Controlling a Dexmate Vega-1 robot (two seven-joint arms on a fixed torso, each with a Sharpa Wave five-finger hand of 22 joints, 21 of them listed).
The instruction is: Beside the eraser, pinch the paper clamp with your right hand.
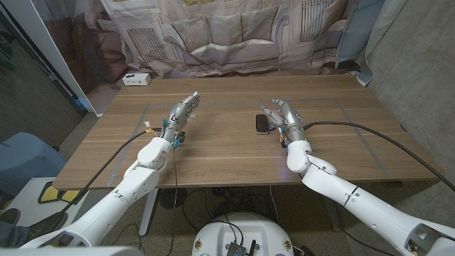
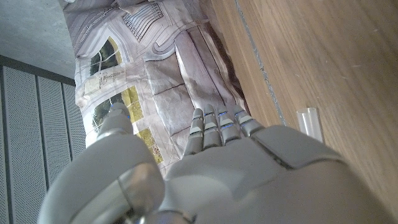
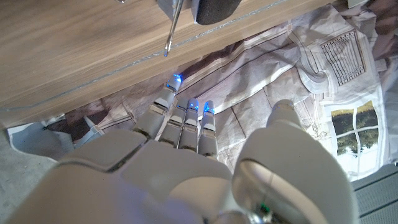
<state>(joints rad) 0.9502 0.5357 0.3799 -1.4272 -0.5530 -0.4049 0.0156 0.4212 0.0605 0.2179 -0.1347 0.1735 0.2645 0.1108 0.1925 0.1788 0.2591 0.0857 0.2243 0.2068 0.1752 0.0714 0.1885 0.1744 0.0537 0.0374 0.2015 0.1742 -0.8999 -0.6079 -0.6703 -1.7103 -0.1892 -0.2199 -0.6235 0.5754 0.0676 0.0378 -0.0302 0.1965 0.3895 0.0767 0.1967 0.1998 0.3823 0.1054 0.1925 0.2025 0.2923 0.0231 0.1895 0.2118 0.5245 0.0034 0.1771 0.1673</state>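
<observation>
The wooden table carries pale tape lines, and a printed backdrop cloth hangs behind its far edge. On the tabletop at the far left corner, a white power strip lies near the cloth. The left hand is over the left part of the table with its fingers straight and apart, grasping nothing. The right hand is near the middle, also with fingers extended and released. Just beside it, on its left, lies a dark object, seemingly the eraser; the paper clamp shows beside this dark block in the right wrist view, a thin metal handle.
</observation>
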